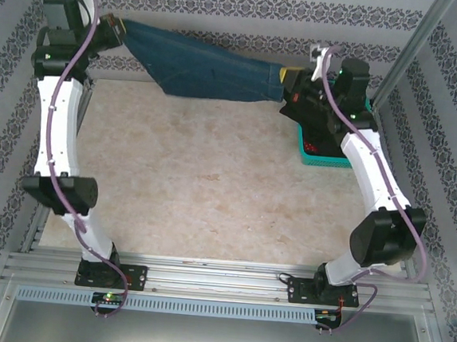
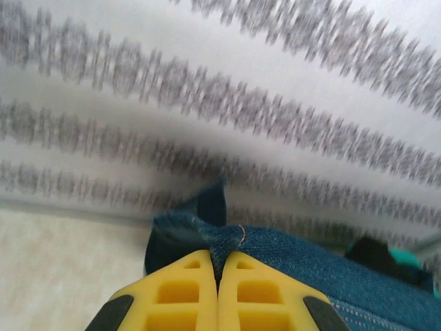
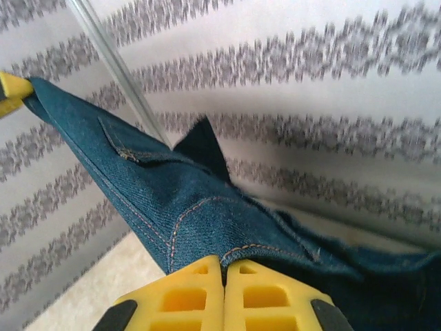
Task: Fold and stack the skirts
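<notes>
Sagging at the frame's top, the denim skirt (image 1: 209, 69) spans left pincer (image 2: 218, 263) and right pincer (image 3: 224, 267), both clamped on its edge. Soft, weighty; seamed corners should grip best.

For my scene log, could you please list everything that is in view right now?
denim skirt: one, dark blue, stretched in the air between both grippers, over the table's far edge
basket: one, teal, far right of the table
table: one, beige speckled, beneath the skirt
walls: three, white with grey patterned bands, left, far and right sides
left gripper: one, yellow pads, shut on the skirt's left end
right gripper: one, yellow pads, shut on the skirt's right end
</notes>
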You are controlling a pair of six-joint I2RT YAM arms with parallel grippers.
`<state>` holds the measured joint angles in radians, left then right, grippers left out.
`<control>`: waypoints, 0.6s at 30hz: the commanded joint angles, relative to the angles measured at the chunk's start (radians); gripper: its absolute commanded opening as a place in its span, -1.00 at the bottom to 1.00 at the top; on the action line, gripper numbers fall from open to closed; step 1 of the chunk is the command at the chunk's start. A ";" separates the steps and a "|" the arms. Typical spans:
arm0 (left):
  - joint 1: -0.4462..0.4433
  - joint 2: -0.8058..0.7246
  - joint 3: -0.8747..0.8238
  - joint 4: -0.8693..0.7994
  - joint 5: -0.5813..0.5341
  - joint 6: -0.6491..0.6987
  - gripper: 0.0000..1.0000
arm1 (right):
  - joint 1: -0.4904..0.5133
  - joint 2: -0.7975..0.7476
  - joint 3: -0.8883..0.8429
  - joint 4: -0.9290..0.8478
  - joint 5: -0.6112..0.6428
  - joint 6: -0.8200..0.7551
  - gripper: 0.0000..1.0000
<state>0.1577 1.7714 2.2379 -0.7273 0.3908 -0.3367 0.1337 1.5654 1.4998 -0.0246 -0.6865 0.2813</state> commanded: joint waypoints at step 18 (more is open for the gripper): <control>0.025 -0.855 -1.619 0.184 -0.222 -0.455 -1.00 | 0.263 -0.406 -1.075 0.129 0.178 0.259 -1.00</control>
<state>0.1669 0.9352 0.6083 -0.6010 0.1932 -0.7025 0.3954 1.1870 0.4408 0.0483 -0.5636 0.4904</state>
